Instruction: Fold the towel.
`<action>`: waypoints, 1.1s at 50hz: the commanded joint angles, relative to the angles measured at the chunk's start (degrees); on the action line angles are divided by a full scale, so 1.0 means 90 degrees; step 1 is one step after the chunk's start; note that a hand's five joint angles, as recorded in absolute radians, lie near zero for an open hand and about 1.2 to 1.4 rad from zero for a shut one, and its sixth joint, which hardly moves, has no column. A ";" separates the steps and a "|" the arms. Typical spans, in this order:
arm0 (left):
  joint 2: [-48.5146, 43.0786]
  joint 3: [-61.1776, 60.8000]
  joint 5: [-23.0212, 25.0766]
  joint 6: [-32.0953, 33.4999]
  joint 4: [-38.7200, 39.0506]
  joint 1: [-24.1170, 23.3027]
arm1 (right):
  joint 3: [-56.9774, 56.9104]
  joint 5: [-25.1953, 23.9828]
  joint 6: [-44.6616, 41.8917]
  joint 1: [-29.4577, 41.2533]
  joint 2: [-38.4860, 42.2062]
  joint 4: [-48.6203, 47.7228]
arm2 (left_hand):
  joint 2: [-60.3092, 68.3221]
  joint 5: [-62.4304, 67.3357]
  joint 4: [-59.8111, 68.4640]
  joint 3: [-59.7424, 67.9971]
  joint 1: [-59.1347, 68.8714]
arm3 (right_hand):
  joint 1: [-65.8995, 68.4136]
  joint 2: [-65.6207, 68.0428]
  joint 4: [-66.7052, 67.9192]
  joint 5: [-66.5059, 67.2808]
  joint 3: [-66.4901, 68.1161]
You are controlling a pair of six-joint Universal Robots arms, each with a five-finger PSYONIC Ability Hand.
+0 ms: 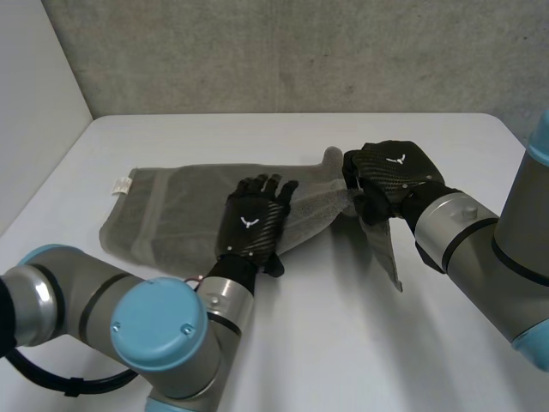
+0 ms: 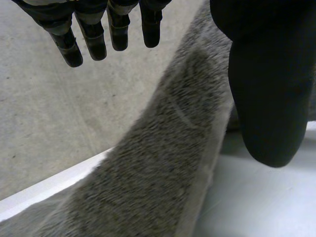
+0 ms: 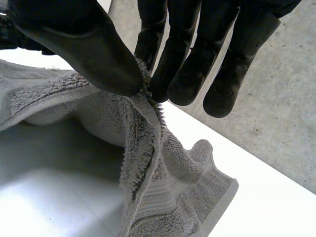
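Nearest, the left arm (image 1: 163,330) crosses the white table (image 1: 343,343); the left hand (image 1: 253,225) moves flat, fingers straight, above the middle of the grey towel (image 1: 171,202). The right hand (image 1: 390,176) pinches the towel's lifted right end between thumb and fingers.

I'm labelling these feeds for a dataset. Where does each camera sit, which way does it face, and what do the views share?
Head view: behind and between the arms, looking down at the table; both arms, left hand above the towel, right hand holding it.
Left wrist view: on the left wrist, along its palm; straight fingers above towel.
Right wrist view: on the right wrist; thumb and fingers pinching a towel edge.
Shared: all three show the towel.
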 commanded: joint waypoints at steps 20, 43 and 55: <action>-0.1284 0.1744 -0.2682 -0.0117 0.0032 -0.0314 | -0.0002 0.0005 0.0088 0.0009 -0.0137 0.0024 | 0.0338 0.0148 0.0337 0.0336 0.0310 | 0.0555 0.0448 0.0364 0.0263 0.0418; -0.0708 0.0993 -0.3145 0.0030 0.0120 0.1579 | -0.0032 -0.0005 0.0059 -0.0050 -0.0196 0.0034 | 0.2392 0.2202 0.2391 0.2390 0.2364 | 0.0555 0.0448 0.0364 0.0263 0.0418; 0.0150 -0.0032 -0.1388 0.0108 0.0101 0.2468 | -0.0051 -0.0073 -0.0019 -0.0069 -0.0147 0.0044 | 0.4220 0.4031 0.4219 0.4219 0.4193 | 0.0555 0.0448 0.0364 0.0263 0.0418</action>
